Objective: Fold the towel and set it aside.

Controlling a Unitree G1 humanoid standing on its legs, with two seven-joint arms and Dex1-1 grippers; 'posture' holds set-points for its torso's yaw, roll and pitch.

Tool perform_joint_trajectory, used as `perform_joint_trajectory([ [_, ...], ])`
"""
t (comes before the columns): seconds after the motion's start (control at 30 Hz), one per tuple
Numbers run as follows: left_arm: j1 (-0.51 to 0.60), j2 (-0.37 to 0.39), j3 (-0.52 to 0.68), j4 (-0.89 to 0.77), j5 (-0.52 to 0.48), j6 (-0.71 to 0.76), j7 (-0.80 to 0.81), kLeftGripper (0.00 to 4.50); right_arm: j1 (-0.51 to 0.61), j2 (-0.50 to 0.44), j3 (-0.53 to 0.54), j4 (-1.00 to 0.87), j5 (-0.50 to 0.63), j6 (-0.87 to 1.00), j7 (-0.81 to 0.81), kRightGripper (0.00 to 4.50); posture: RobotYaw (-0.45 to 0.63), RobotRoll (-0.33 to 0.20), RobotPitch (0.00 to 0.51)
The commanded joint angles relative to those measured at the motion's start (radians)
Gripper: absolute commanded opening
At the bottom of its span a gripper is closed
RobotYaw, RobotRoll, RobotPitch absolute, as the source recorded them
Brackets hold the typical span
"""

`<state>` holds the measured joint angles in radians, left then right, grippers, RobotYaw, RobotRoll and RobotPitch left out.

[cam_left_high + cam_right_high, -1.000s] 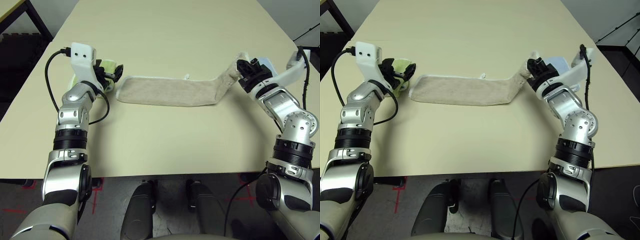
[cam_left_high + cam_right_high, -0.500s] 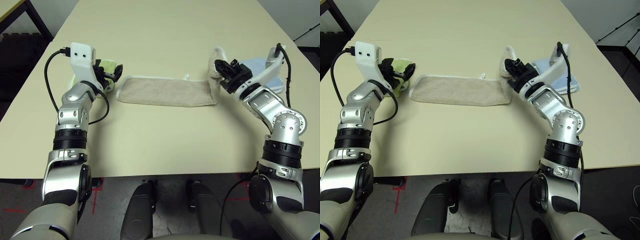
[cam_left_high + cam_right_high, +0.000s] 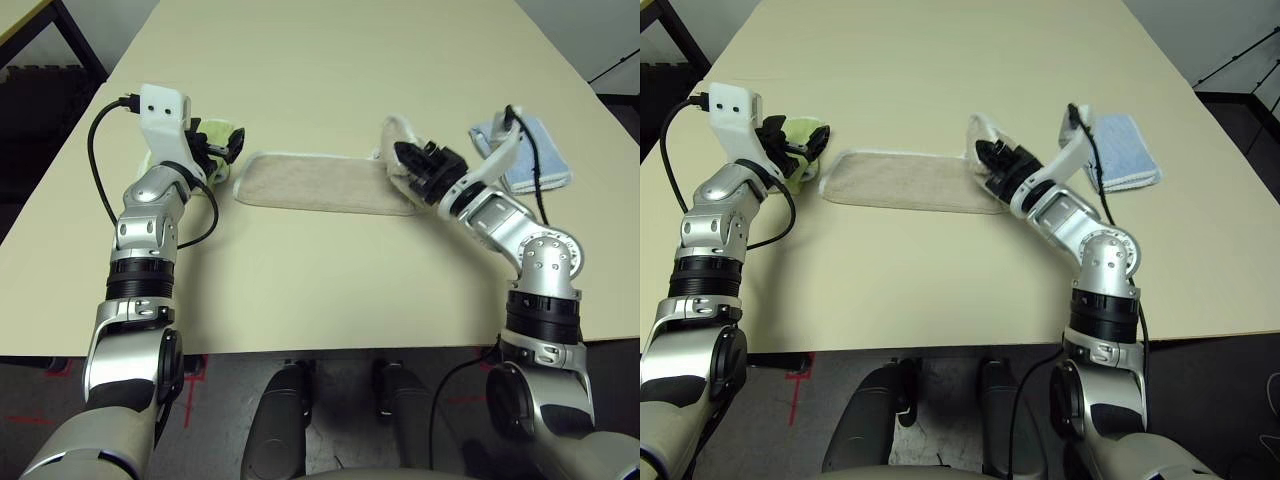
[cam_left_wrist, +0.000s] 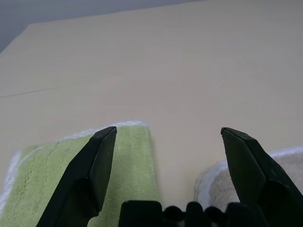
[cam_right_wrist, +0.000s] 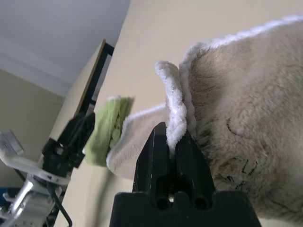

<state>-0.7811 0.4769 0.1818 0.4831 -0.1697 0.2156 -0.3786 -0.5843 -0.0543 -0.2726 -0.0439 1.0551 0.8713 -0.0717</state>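
Note:
The beige-tan towel (image 3: pixel 325 183) lies as a long strip across the middle of the table. Its right end (image 3: pixel 395 135) is lifted and curled back over the strip. My right gripper (image 3: pixel 407 160) is shut on that end's white-stitched edge (image 5: pixel 173 104), holding it above the flat part. My left gripper (image 3: pixel 232 145) hangs open just off the strip's left end, over the gap between it and a lime-green towel (image 3: pixel 208 138). Nothing sits between its black fingers (image 4: pixel 92 165).
A folded light-blue towel (image 3: pixel 525 155) rests at the right side of the table, behind my right forearm. The lime-green towel lies bunched at the left edge under my left wrist. Bare tabletop (image 3: pixel 330 60) stretches behind the strip and in front of it.
My right gripper has carried the towel's right end leftward over the strip, shortening the flat part and uncovering the light-blue towel. My left arm has not moved.

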Motion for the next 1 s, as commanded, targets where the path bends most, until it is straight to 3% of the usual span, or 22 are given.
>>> perform_joint_trajectory([
  [0.03,0.011,0.01,0.0,-0.01,0.009,-0.004,0.002,4.5,0.014,0.023,0.027,0.011,-0.025,-0.002,0.017,0.03,0.1,0.0,0.163],
  [0.47,0.019,0.018,0.001,-0.026,0.011,0.002,0.005,4.5,0.009,0.067,0.049,0.095,-0.121,-0.022,0.03,0.03,0.12,0.0,0.165],
  [0.67,0.021,0.016,0.002,-0.029,0.012,0.004,0.004,4.5,0.005,0.062,0.028,0.133,-0.179,-0.053,0.006,1.93,0.12,0.0,0.165],
  [0.87,0.017,0.011,-0.001,-0.02,0.013,-0.002,0.003,4.5,-0.004,0.062,0.022,0.124,-0.184,-0.043,0.021,4.22,0.11,0.0,0.161],
  [0.9,0.016,0.011,-0.001,-0.019,0.013,-0.003,0.002,4.5,-0.009,0.063,0.022,0.12,-0.179,-0.039,0.024,4.47,0.11,0.0,0.159],
  [1.0,0.012,0.01,-0.001,-0.012,0.014,-0.007,0.002,4.5,-0.023,0.061,0.028,0.105,-0.169,-0.023,0.039,4.47,0.11,0.0,0.157],
])
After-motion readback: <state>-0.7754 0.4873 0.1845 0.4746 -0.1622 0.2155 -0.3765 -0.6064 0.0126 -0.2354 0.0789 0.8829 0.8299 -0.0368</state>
